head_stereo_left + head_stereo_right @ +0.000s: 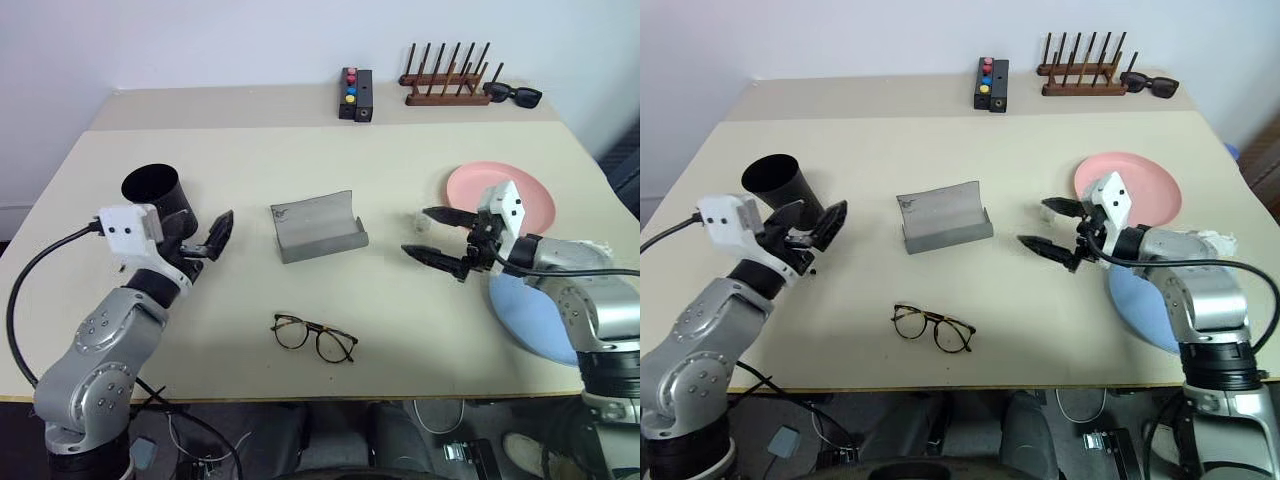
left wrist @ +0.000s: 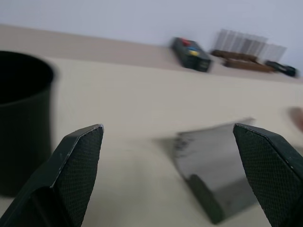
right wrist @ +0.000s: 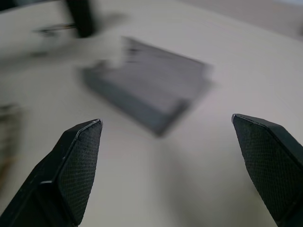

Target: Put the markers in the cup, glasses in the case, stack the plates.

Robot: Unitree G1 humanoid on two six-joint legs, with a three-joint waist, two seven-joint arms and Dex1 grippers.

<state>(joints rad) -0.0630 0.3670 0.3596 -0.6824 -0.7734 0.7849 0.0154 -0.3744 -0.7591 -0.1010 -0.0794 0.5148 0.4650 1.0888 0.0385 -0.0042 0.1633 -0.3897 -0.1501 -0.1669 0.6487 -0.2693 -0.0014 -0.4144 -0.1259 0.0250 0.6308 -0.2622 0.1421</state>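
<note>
The black cup (image 1: 155, 190) stands at the table's left, with my left gripper (image 1: 212, 238) open just to its right, level with it and pointing forward. The grey case (image 1: 318, 228) lies open mid-table; the left wrist view has it (image 2: 213, 161) ahead between the fingers. The brown-rimmed glasses (image 1: 313, 336) lie folded nearer the front edge. My right gripper (image 1: 416, 232) is open and empty, pointing left toward the case (image 3: 147, 90). The pink plate (image 1: 470, 185) sits behind it, and the blue plate (image 1: 530, 325) lies under my right forearm. The markers are out of view.
Along the back edge sit a black box with coloured buttons (image 1: 355, 95), a wooden peg rack (image 1: 450, 80) and black sunglasses (image 1: 515, 95). The blue plate reaches close to the table's front right edge.
</note>
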